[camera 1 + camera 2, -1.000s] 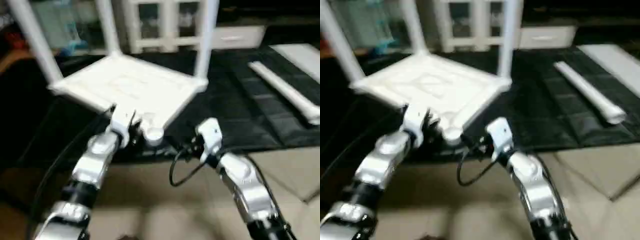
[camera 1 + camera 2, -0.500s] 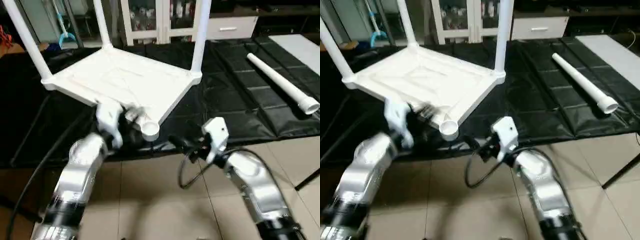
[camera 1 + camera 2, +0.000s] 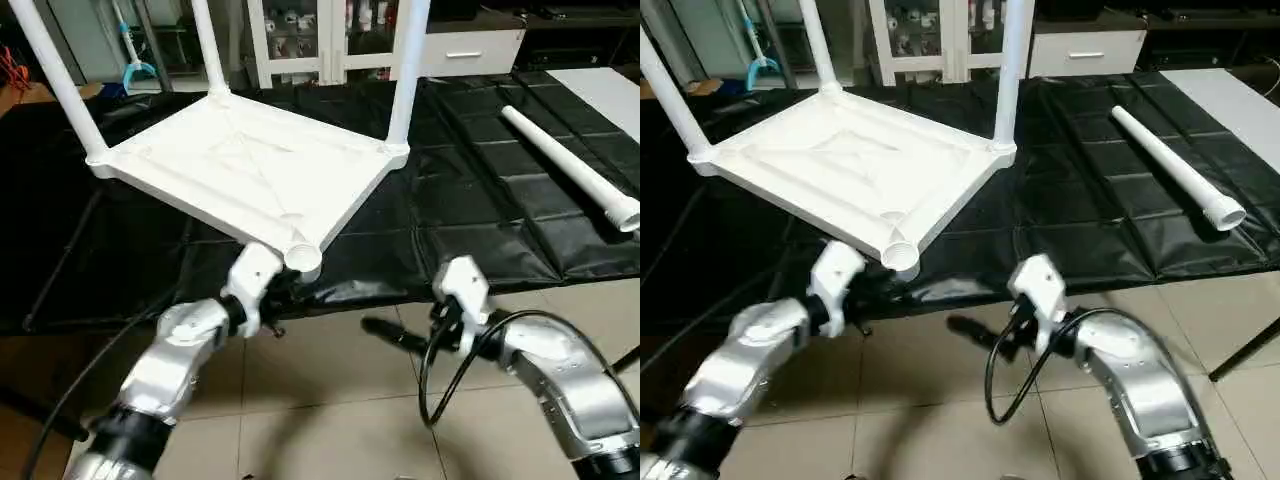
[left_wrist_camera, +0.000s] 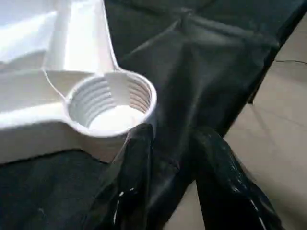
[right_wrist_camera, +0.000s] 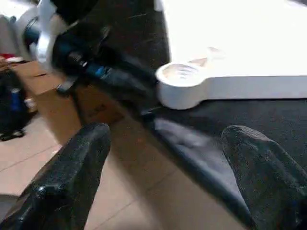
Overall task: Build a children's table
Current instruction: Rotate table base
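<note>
The left end effector (image 4: 168, 158) is held narrowly parted and empty just beside the open corner socket (image 3: 303, 257). The right end effector (image 5: 168, 158) is spread wide, gripping nothing. The inverted table top (image 3: 250, 165) is carried on the black-covered tabletop (image 3: 470, 190); to the right of it, one loose leg (image 3: 565, 165) is laid.

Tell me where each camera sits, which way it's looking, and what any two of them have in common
Head views: stereo pair looking forward and down at the upturned table top, three legs up, loose leg on the black mat; both forearms show.
Left wrist view: along the left gripper at the empty corner socket; its fingers show.
Right wrist view: between the open right gripper fingers toward that socket.
Shared: both wrist views show the empty socket.
</note>
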Robot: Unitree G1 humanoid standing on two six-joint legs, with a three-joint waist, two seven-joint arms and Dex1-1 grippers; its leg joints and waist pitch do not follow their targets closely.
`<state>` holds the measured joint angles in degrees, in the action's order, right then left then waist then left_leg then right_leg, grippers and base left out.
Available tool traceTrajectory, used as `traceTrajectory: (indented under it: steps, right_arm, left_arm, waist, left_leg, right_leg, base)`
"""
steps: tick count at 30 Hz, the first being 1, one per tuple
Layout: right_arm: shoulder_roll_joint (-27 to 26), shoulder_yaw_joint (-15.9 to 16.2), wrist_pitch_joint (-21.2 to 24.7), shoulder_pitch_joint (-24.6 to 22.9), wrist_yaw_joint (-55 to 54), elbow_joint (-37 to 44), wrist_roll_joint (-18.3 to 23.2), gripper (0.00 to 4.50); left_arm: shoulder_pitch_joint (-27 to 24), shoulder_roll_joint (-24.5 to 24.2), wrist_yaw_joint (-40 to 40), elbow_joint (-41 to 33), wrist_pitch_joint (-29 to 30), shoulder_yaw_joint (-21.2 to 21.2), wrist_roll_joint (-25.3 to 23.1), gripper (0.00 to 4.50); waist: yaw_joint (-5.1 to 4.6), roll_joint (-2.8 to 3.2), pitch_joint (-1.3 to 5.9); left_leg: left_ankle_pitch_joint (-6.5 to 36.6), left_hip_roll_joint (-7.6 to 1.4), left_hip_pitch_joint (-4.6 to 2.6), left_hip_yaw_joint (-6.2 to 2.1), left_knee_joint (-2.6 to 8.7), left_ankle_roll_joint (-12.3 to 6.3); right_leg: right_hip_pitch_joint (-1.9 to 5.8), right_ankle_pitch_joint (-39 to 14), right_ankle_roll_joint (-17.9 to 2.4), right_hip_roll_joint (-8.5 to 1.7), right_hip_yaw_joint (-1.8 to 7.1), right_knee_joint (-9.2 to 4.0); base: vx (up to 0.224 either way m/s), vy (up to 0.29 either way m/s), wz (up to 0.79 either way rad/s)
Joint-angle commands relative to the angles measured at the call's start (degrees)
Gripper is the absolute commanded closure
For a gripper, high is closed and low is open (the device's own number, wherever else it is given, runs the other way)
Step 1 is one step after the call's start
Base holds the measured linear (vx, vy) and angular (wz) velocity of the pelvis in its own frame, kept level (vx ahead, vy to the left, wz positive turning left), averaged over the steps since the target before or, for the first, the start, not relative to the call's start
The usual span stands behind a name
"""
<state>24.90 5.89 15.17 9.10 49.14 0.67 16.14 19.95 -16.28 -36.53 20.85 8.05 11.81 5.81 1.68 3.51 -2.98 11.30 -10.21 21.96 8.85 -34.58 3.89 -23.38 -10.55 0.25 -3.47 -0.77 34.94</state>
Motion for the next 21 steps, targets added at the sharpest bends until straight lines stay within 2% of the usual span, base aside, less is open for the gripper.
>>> traceTrajectory:
  steps: [1,2,4,5,6,8,9,10,13,15,17,19,21]
  right_arm:
    - [-0.1,-1.1,0.2,1.1,-1.6,0.2,-0.2,0.47]
    - [-0.1,-1.2,0.3,1.1,-1.9,0.3,-0.3,0.47]
    - [-0.2,-1.6,0.6,1.0,-2.9,1.0,0.0,0.47]
    - [-0.2,-1.7,0.6,1.0,-2.9,1.1,0.0,0.47]
    - [-0.3,-1.9,0.7,0.8,-3.3,1.5,0.0,0.47]
    - [-0.4,-2.1,0.7,0.6,-3.6,1.8,-0.1,0.47]
    - [-0.5,-2.3,0.7,0.4,-3.9,2.0,-0.2,0.47]
    - [-0.5,-2.3,0.7,0.2,-4.3,2.3,-0.3,0.47]
    - [-0.7,-2.1,0.8,-0.1,-5.1,2.9,-0.3,0.47]
    - [-1.5,-1.6,0.7,-0.2,-6.1,3.4,-0.5,0.47]
    - [-2.1,-1.3,0.7,-0.3,-6.6,3.7,-0.6,0.47]
    - [-2.9,-1.4,0.6,-0.6,-7.6,4.0,-0.5,0.47]
    - [-4.1,-2.3,1.4,-1.1,-9.1,5.1,0.7,0.47]
  left_arm:
    - [2.2,0.3,1.3,3.4,-1.7,0.1,-1.9,3.04]
    - [2.8,0.5,1.8,4.4,-2.1,0.1,-2.3,3.04]
    - [6.1,1.7,5.1,10.0,-4.6,-1.0,-3.5,3.04]
    - [6.3,1.8,5.2,10.2,-4.6,-1.1,-3.4,3.04]
    - [7.9,2.3,6.6,12.9,-5.8,-1.7,-3.6,3.04]
    - [9.2,2.7,7.6,14.9,-6.6,-2.2,-3.6,3.04]
    - [10.4,3.1,8.5,16.8,-7.5,-2.6,-3.6,3.04]
    - [12.2,3.4,10.2,20.1,-8.7,-2.9,-4.3,3.04]
    - [15.8,3.8,14.2,27.0,-11.6,-3.1,-6.3,3.04]
    - [19.0,4.7,19.4,31.8,-13.0,-4.7,-6.3,3.04]
    - [19.9,5.5,20.6,32.9,-13.8,-6.2,-4.9,3.04]
    - [19.1,6.5,19.7,30.9,-15.1,-7.6,-3.1,3.04]
    - [16.4,7.4,16.9,25.9,-15.6,-8.8,-0.6,3.04]
  waist:
    - [-0.34,-0.03,3.56]
    - [-0.33,-0.29,3.68]
    - [-0.44,0.34,3.76]
    - [-0.51,0.02,3.75]
    - [-0.47,0.30,3.83]
    - [-0.66,0.10,3.83]
    - [-0.66,0.20,3.90]
    - [-0.86,0.17,3.78]
    - [-1.20,0.03,3.92]
    - [-1.75,0.07,4.12]
    - [-1.78,0.02,4.15]
    - [-1.68,0.28,4.29]
    - [-1.48,0.32,4.37]
  left_leg:
    - [12.7,-1.89,-0.75,-0.06,4.20,-2.42]
    - [12.5,-1.75,-0.69,-0.12,4.11,-2.41]
    - [13.0,-1.71,-0.83,-0.17,4.02,-2.26]
    - [13.1,-1.74,-0.76,-0.13,4.02,-2.27]
    - [12.7,-1.77,-0.69,-0.23,4.01,-2.30]
    - [12.6,-1.53,-0.56,-0.16,3.94,-2.50]
    - [12.6,-1.59,-0.60,-0.22,3.90,-2.43]
    - [12.8,-1.36,-0.56,-0.13,3.88,-2.60]
    - [12.4,-1.33,-0.34,-0.35,3.88,-2.73]
    - [11.6,-1.21,-0.33,-0.41,3.59,-3.01]
    - [10.8,-1.28,-0.26,-0.40,3.51,-3.55]
    - [9.5,-1.45,-0.21,-0.50,3.44,-3.99]
    - [8.5,-1.77,-0.21,-0.51,3.57,-5.00]
  right_leg:
    - [2.56,-11.9,-11.2,-2.99,1.51,-4.91]
    - [2.74,-11.6,-11.1,-2.96,1.50,-4.81]
    - [2.75,-11.7,-11.0,-2.95,1.45,-4.82]
    - [2.82,-11.6,-11.1,-2.96,1.45,-4.87]
    - [2.91,-11.4,-11.3,-3.03,1.41,-4.78]
    - [2.97,-11.7,-11.0,-2.88,1.33,-4.98]
    - [3.01,-11.5,-11.1,-2.94,1.32,-4.86]
    - [2.89,-12.1,-10.8,-2.77,1.27,-5.19]
    - [3.22,-11.3,-10.7,-2.81,1.17,-5.01]
    - [3.40,-9.7,-11.1,-2.76,1.07,-4.81]
    - [3.38,-8.7,-12.1,-2.87,1.06,-4.80]
    - [3.54,-6.1,-13.3,-3.05,1.07,-4.54]
    - [3.62,-2.9,-14.6,-3.15,1.07,-4.20]
  base:
    - [0.000,0.000,0.00]
    - [0.000,0.000,0.00]
    - [0.000,0.000,0.00]
    - [0.000,0.000,0.00]
    - [0.000,0.000,0.00]
    - [0.000,0.000,0.00]
    - [0.000,0.000,0.00]
    - [0.000,0.000,0.00]
    - [0.000,0.000,0.00]
    - [0.000,0.000,0.00]
    - [0.000,0.000,0.00]
    - [0.000,0.000,0.00]
    - [0.000,0.000,0.00]
